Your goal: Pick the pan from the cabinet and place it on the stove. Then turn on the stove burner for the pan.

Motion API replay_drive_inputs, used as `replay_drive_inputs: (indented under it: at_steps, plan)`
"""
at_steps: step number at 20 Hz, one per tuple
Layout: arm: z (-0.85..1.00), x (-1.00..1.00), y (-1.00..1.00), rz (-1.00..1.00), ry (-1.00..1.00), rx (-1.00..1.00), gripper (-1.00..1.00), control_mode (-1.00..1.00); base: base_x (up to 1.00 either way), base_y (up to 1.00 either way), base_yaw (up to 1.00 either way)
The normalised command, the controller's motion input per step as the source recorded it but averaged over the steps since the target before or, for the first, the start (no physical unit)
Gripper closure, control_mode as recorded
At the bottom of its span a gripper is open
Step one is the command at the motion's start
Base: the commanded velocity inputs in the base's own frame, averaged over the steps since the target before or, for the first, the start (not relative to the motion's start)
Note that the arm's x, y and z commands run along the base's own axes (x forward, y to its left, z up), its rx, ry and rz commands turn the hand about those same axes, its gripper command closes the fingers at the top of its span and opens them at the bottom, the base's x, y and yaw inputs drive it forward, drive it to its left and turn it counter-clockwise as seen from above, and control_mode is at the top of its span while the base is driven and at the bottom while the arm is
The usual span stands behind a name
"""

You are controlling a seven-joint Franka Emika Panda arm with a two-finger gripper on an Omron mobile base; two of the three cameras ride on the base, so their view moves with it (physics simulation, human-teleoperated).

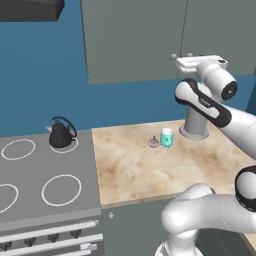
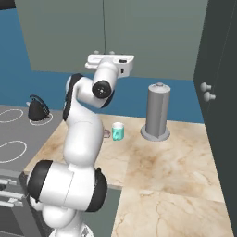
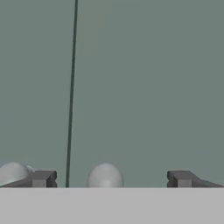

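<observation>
The grey-green wall cabinet hangs above the marble counter with both doors shut, so the pan is hidden. My gripper is raised to the cabinet's lower edge, right at the two small round knobs. It is open, and in the hand view one knob sits between the fingertips while the other knob lies just outside them, across the door seam. The stove lies low at the left, with its dark knobs along the front.
A black kettle stands on the stove's back burner. On the marble counter are a teal cup, a small round object and a grey upright cylinder. A tall dark cabinet closes the right side.
</observation>
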Motion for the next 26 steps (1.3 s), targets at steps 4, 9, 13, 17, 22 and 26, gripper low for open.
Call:
replay_drive_inputs:
  at_steps: [4,9,13,17,22,26]
  plan:
    - [0.0,0.22,0.0,0.0,0.0,0.0,-1.0,-1.0,0.0,0.0,0.0]
    - [-0.01,0.16,0.0,0.0,0.0,0.0,-1.0,-1.0,0.0,0.0,0.0]
    - [-0.02,0.17,0.0,0.0,0.0,0.0,1.0,-1.0,0.0,0.0,0.0]
    - [0.0,0.13,0.0,0.01,0.0,0.0,1.0,-1.0,0.0,0.0,0.0]
    - [0.0,0.01,0.23,0.0,-0.01,0.0,1.0,-1.0,0.0,0.0,0.0]
    - [-0.02,0.0,0.33,0.0,0.0,0.0,1.0,-1.0,0.0,0.0,0.0]
